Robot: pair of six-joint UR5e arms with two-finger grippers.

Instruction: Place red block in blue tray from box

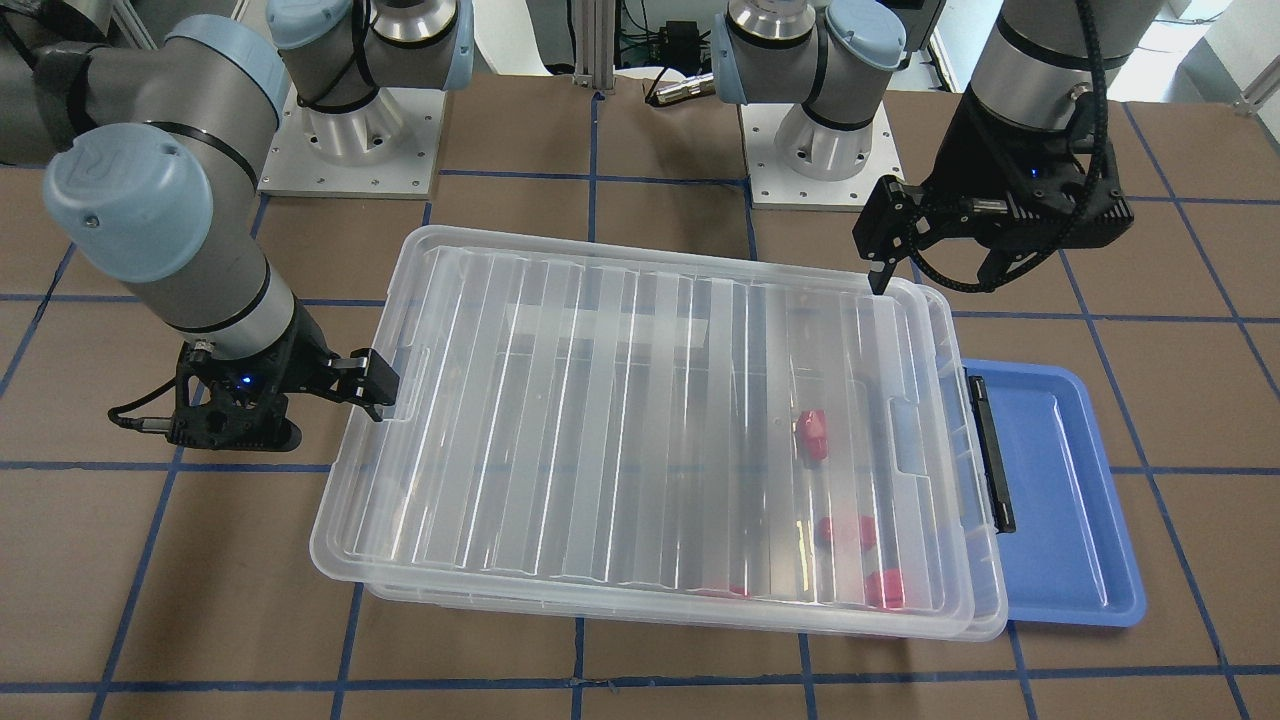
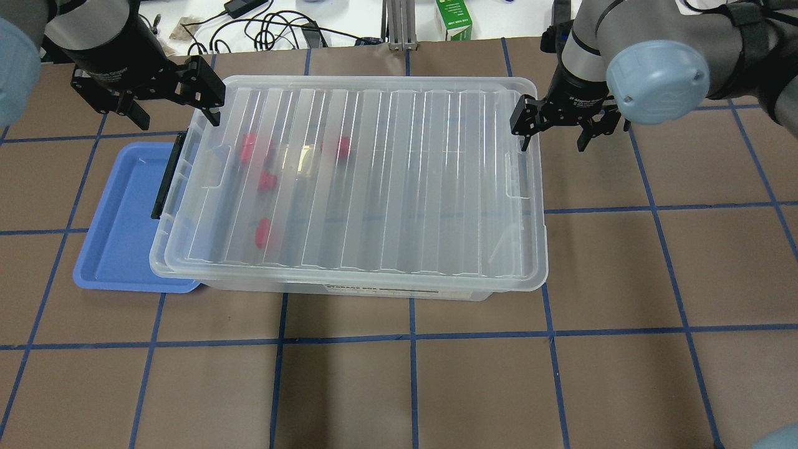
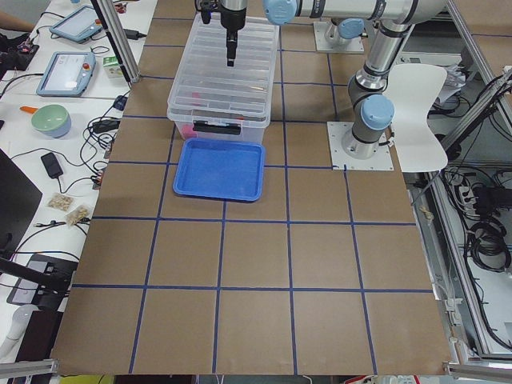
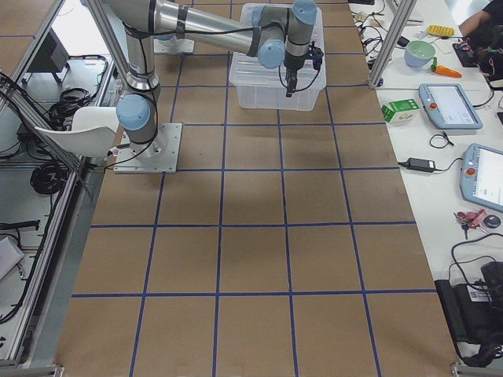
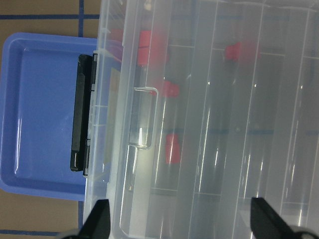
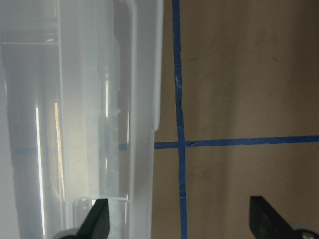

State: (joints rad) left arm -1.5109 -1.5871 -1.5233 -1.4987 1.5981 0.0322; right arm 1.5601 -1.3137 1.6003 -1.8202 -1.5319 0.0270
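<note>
Nearest us on the brown worktop (image 2: 411, 386) sits the clear box (image 2: 349, 279), its ribbed lid (image 2: 436, 187) on, with the blue tray (image 2: 118, 218) just beside its black latch (image 2: 165, 181) at the robot's left end. Through the lid we see four red blocks inside the box toward that end, the closest red block (image 2: 263, 232) lying nearest the front wall. Farther back, the left jaws hang spread wide and hold nothing over the box's far left corner, and the right jaws, equally wide and gripping nothing, straddle the rim at its right end.
</note>
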